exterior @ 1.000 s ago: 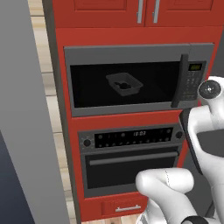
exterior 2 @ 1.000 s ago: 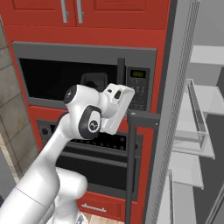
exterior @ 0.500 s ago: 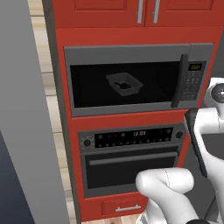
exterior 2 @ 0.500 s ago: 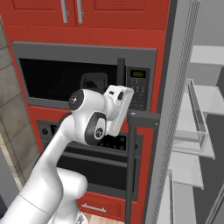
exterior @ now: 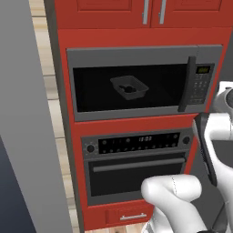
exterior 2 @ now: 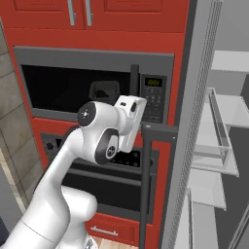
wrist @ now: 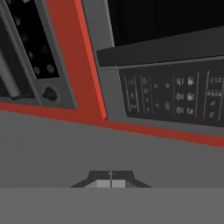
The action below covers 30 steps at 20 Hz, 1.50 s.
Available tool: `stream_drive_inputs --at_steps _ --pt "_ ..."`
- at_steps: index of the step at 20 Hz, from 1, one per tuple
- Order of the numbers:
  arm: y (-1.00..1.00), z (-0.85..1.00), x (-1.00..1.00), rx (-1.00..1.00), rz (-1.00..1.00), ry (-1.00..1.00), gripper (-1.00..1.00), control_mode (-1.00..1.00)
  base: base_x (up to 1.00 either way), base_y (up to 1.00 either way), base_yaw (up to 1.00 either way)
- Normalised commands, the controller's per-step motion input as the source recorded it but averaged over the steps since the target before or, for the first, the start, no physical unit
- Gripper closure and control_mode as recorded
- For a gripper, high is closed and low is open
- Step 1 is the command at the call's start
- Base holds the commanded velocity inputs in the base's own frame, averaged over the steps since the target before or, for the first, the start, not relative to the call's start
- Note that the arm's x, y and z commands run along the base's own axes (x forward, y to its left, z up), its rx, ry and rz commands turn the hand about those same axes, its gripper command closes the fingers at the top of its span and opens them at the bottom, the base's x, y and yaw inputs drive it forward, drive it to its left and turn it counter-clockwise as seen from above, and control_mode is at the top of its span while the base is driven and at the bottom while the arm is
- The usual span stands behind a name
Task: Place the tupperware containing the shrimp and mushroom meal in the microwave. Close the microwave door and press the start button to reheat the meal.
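Tupperware (exterior: 129, 87) is sitting inside the microwave (exterior: 136, 54), visible through the dark glass of the microwave door (exterior: 127, 86), which looks shut flat against the front. You can just make out a dark lump of the shrimp and mushroom meal (exterior: 129, 89) in the tray, but it's too dim to pick out colors. From the right base view the tupperware (exterior 2: 104, 91) shows as a faint shape behind the window, with the vertical black bar handle (exterior 2: 134, 80) just to its right. The keypad panel (exterior: 199, 84) with its little green display (exterior: 203, 69) is on the microwave's right end. The pincer (wrist: 110, 183) is up close to that keypad (wrist: 175, 98), and its two tips look pressed together with no gap, holding nothing. Below the microwave is the grey oven (exterior: 136, 166) with its long horizontal handle (exterior: 139, 164).
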Motion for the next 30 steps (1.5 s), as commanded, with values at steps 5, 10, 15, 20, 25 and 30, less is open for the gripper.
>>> stream_drive_inputs --at_steps 5,10,15,20,25,30 --pt "0.12 0.0 0.0 0.01 0.0 0.0 1.0 -1.0 0.0 0.0 0.0" --pt "0.0 0.0 0.06 0.09 0.0 0.0 1.0 -1.0 0.0 0.0 0.0" --pt "-0.01 0.0 0.13 0.1 0.03 0.0 1.0 -1.0 0.0 0.0 0.0" --pt "0.0 0.0 0.17 0.04 0.03 0.0 1.0 -1.0 0.0 0.0 0.0" --pt "-0.13 -0.11 0.12 0.0 0.01 0.0 1.0 -1.0 0.0 0.0 0.0" --pt "-0.24 -0.16 0.13 0.0 0.0 0.0 1.0 -1.0 0.0 0.0 0.0"
